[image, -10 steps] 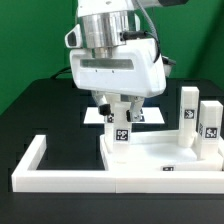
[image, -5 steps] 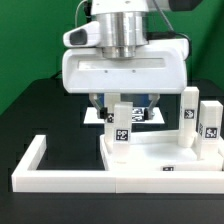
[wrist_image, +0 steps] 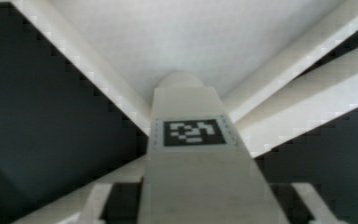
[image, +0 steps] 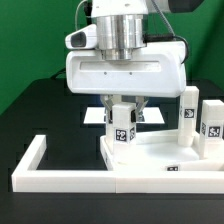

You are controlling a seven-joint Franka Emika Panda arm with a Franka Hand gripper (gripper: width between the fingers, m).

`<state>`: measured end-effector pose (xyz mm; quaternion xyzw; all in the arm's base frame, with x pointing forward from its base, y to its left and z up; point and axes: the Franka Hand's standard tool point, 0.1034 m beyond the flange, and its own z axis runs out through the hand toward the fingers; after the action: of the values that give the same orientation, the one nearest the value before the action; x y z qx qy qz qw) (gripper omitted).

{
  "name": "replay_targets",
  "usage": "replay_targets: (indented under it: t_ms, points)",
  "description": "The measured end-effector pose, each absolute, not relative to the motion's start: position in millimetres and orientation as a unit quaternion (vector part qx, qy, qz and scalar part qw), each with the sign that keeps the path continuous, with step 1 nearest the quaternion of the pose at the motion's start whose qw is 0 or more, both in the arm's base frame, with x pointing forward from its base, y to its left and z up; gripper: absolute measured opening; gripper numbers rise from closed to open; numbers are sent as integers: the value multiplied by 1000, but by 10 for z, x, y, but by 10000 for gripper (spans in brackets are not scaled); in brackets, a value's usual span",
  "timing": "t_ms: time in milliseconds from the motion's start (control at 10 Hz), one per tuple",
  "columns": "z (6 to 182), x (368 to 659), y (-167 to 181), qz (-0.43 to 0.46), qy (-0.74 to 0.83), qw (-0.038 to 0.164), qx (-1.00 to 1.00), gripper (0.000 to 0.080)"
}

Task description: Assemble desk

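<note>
A short square white desk leg (image: 122,130) with a tag stands upright near the front left corner of the white tabletop panel (image: 150,156). My gripper (image: 122,114) reaches down over the leg with a finger on each side and is shut on its upper part. In the wrist view the leg (wrist_image: 199,150) fills the middle between my gripper's (wrist_image: 202,208) fingers. Two more tagged legs (image: 188,112) (image: 210,126) stand upright at the panel's right end in the exterior view.
The long white U-shaped border rail (image: 60,178) runs along the front, with its left arm pointing back. The marker board (image: 93,117) lies behind the gripper on the black table. A green wall stands behind.
The wrist has turned about its vertical axis, so the hand now shows its broad side. The fingers have drawn in from a wide spread to the sides of the leg.
</note>
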<state>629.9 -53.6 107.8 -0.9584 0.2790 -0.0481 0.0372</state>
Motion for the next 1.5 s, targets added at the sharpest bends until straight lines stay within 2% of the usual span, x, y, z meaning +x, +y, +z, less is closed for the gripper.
replay_targets:
  t_ms: [500, 700, 1000, 1100, 1200, 1300, 1400, 1500]
  points:
    - [1069, 6404, -584, 11, 604, 37, -796, 291]
    - [1060, 6412, -552, 29, 737, 50, -673, 291]
    - [1058, 6433, -484, 37, 817, 53, -574, 291]
    - [1053, 6431, -479, 37, 816, 52, -574, 414]
    - [1056, 6421, -479, 34, 782, 49, -620, 414]
    - [1080, 6413, -463, 28, 725, 45, -687, 550]
    - [1118, 6424, -425, 23, 677, 48, -734, 618]
    - [1120, 6394, -384, 14, 621, 46, -783, 618]
